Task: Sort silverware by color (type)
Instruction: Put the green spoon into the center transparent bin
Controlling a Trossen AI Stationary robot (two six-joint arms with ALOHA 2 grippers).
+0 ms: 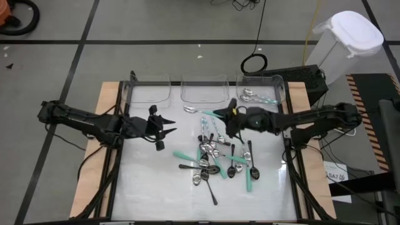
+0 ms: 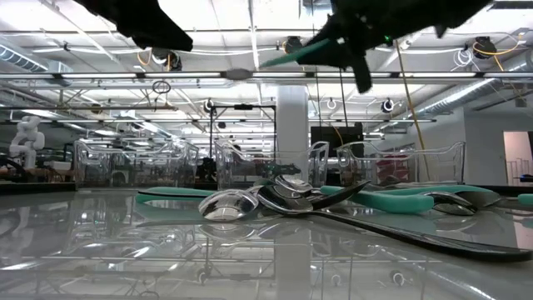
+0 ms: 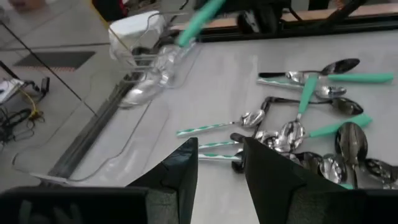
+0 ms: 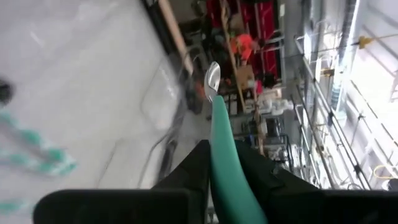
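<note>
The right hand is closed on the teal handle of a teal-handled spoon, held above the tabletop near the far edge, just in front of the row of three clear bins. The right bin already holds silverware; the middle bin and left bin look empty. To do this step well, the spoon should probably be carried fully over the rim of the matching bin and lowered before release, so it neither bounces out nor catches the wall. The left hand hovers partly open and empty at the left of the tabletop. The silverware pile lies mid-tabletop, nearer than both hands.
</note>
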